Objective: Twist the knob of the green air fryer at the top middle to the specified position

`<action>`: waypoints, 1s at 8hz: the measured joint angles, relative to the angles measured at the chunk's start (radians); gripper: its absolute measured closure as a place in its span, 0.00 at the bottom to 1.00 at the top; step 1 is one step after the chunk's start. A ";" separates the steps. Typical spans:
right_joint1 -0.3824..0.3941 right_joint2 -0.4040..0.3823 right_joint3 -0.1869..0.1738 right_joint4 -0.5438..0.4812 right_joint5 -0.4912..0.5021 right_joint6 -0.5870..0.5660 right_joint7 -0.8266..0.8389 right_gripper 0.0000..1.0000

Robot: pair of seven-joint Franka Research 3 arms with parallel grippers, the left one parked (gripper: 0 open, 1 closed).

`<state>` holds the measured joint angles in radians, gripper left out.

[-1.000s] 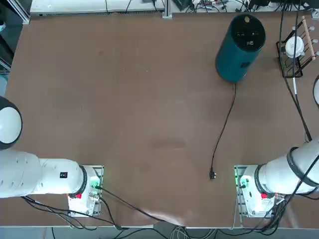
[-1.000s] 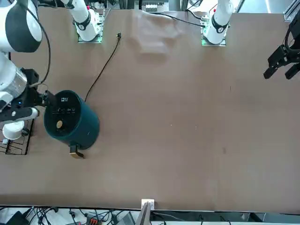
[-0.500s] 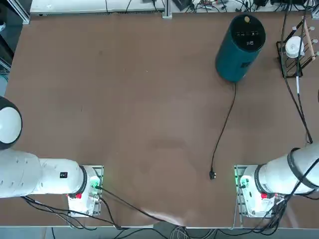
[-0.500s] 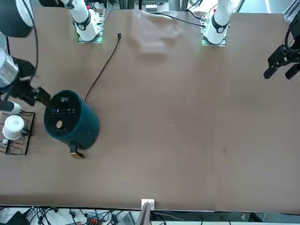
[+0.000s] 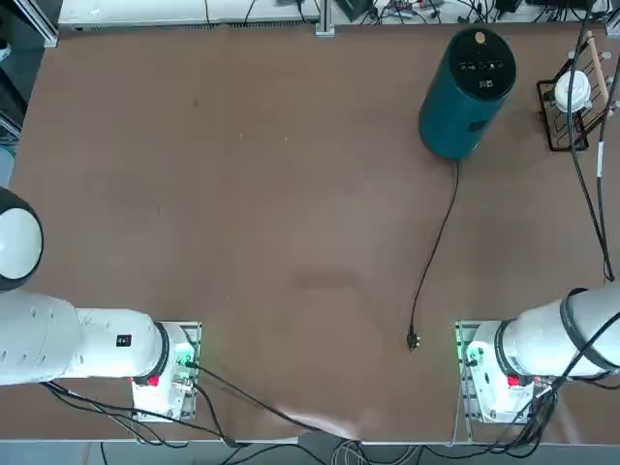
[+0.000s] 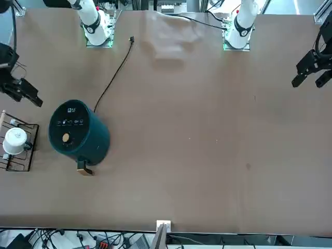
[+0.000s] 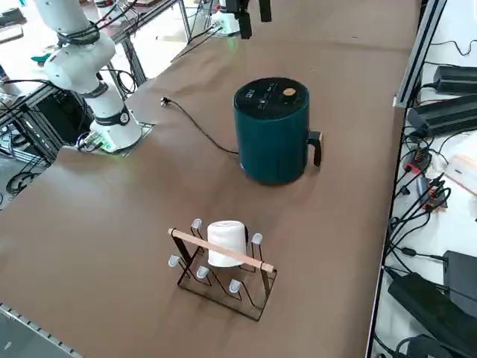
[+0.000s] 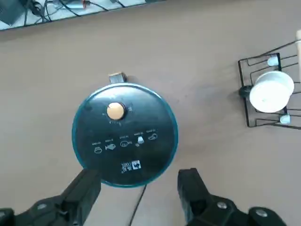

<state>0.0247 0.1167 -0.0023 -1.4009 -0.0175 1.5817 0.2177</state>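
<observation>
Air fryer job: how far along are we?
Done: the green air fryer stands upright with its display lit. In hand: nothing; the right gripper is open, its fingers clear of the knob. Left: apparently gripping the knob and twisting it. Whether it already sits at the specified position, I can't tell.

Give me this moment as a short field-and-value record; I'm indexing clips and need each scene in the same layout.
target: green air fryer, upright on the table
knob: tan-gold, round, on the fryer's black top
display: lit, with white marks
handle: black with a wooden-looking end, on the fryer's side
right gripper: jaws open, off the knob, holding nothing
power cord: black, trailing from the fryer across the table
nearby: black wire rack bearing a white mug
</observation>
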 joint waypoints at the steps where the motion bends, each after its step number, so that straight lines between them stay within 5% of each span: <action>1: -0.007 0.000 0.000 0.000 0.004 -0.033 -0.003 0.00; 8: -0.064 -0.069 -0.002 -0.095 0.071 0.008 -0.026 0.00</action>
<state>-0.0393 0.0477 -0.0043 -1.4957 0.0537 1.5899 0.1922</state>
